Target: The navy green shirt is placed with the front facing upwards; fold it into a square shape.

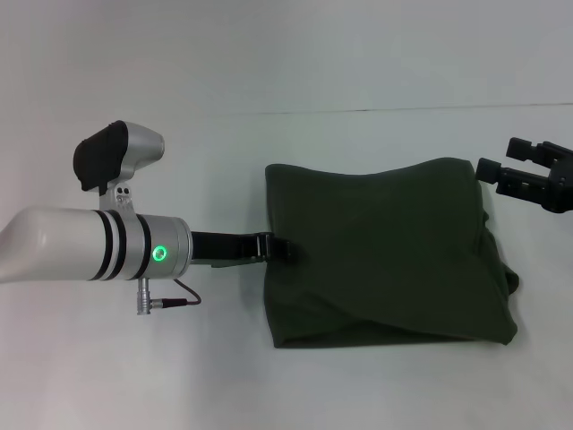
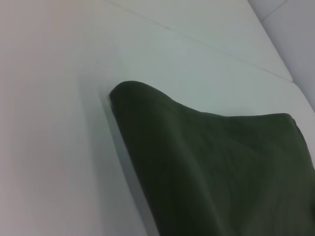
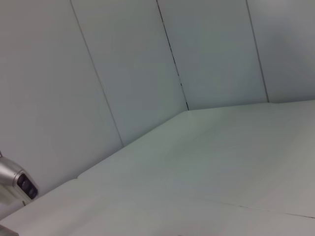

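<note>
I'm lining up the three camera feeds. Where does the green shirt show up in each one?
Head view: the navy green shirt lies folded right of centre on the white table, the left gripper at its left edge, the right gripper off its far right corner.
Left wrist view: the shirt fills the lower right.
Right wrist view: not in it.
Shared landmark: the white table.

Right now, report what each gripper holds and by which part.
The left gripper is still closing on the navy green shirt at the middle of its left edge. The right gripper is open and holds nothing, beside the shirt's far right corner.
</note>
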`<state>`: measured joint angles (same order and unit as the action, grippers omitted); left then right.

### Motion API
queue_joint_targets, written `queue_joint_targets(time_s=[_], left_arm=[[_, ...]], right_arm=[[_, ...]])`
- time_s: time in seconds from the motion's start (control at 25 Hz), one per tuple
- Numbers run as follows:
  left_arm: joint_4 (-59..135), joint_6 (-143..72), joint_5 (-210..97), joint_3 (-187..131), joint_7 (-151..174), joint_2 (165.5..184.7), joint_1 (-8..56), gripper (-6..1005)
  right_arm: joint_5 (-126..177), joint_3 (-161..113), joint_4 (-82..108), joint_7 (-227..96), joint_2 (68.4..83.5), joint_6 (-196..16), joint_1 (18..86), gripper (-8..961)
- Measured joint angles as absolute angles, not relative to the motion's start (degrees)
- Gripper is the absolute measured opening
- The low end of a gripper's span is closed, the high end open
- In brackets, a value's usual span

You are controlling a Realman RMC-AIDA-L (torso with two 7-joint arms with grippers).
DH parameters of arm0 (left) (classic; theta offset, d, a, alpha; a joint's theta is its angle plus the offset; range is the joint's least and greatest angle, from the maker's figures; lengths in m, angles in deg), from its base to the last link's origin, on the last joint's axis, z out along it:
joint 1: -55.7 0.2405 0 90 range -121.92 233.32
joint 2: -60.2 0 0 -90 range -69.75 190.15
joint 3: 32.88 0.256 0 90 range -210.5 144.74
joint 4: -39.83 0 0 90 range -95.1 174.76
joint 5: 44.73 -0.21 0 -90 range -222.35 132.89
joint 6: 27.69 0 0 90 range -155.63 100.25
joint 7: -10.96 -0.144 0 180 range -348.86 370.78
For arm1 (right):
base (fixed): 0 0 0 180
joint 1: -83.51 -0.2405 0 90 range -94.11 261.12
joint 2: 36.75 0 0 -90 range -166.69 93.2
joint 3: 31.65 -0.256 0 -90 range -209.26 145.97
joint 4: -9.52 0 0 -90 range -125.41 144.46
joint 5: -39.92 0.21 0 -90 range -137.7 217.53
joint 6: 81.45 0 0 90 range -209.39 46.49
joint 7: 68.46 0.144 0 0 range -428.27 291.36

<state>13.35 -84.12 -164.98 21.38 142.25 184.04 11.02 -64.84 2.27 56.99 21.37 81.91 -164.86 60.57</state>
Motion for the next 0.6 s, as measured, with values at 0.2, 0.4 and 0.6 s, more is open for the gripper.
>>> queue_joint_targets(time_s=[0.2,0.4,0.6], left_arm=[[13.3,-83.9,-165.0,21.4,142.1,184.04,10.9,260],[13.2,-84.1,-164.8,21.3,141.6,184.10,11.0,83],[11.6,-84.8,-164.7,21.3,140.6,183.99,12.5,78]], right_arm=[[-64.8,2.3,57.0,21.4,82.00,-164.8,60.6,882],[-64.8,2.3,57.0,21.4,82.08,-164.5,60.5,883],[-64.8,2.3,56.6,21.4,82.08,-164.4,60.3,884]])
